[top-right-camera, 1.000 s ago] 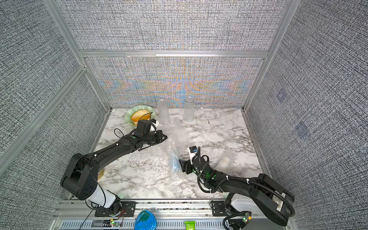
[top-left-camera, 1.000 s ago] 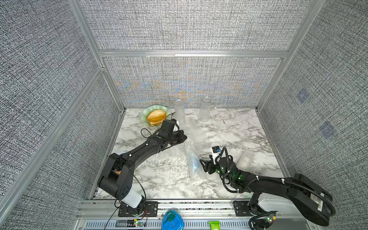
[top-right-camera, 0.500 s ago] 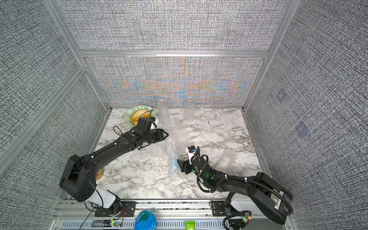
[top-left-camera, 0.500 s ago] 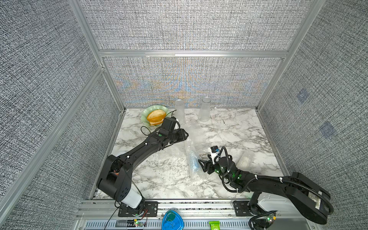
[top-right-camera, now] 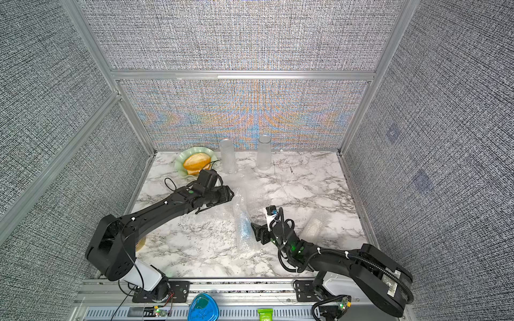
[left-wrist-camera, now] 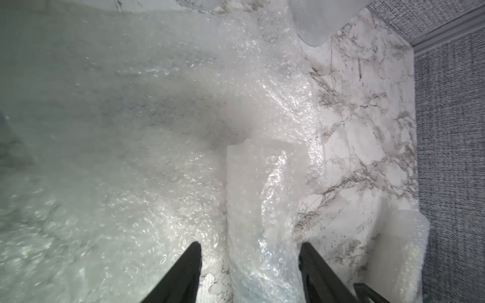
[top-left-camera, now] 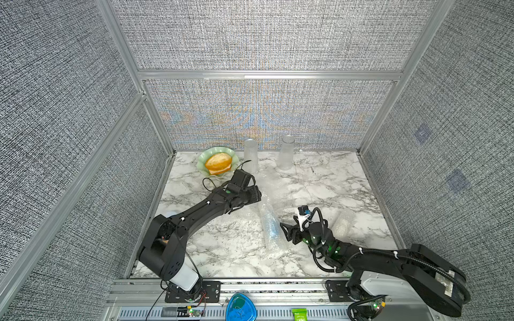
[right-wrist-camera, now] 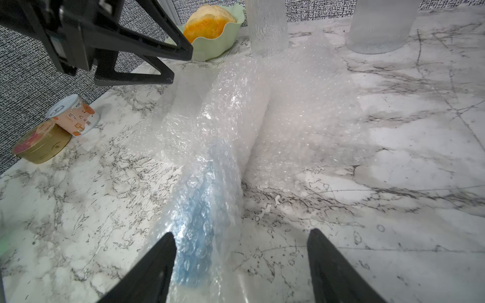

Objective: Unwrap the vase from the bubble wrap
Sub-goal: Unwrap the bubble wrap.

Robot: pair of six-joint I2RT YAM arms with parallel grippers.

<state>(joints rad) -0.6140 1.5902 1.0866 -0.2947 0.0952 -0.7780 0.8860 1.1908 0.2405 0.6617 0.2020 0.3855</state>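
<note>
Mid-table, the bubble wrap (top-left-camera: 268,219) lies half unrolled around the blue vase (right-wrist-camera: 195,225). My left gripper (left-wrist-camera: 249,251) gapes empty; my right gripper (right-wrist-camera: 240,244) hovers just right of it, spread and empty.

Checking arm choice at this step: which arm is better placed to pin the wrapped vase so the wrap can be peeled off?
Probably the right. Its end effector stands open right at the blue vase end of the bubble wrap; the left end effector, also open, sits at the loose far end, suited to pulling.
</note>
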